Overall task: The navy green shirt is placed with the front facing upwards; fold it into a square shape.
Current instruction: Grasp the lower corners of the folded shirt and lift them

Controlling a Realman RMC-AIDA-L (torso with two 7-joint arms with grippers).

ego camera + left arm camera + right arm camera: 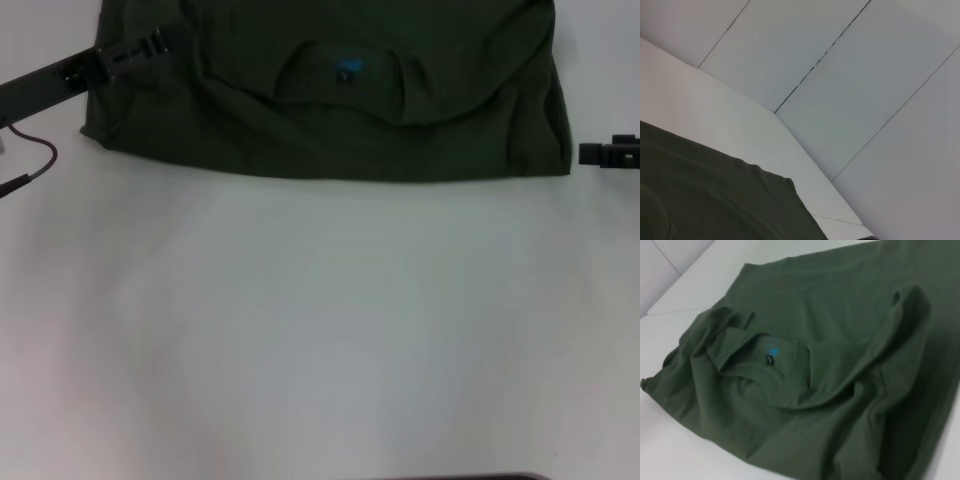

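both arms flank the navy green shirt [330,120].

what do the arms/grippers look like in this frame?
Left gripper: black, slim fingers on a flat dark-grey bar-shaped arm, with a thin dark reddish cable looping below it. Right gripper: only a blocky black tip with a small pale marking shows.

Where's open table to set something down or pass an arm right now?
The table is bare in front of the navy green shirt, from its near edge toward the robot. It is crowded at the shirt's sides: the left gripper reaches onto it, the right gripper sits beside it.
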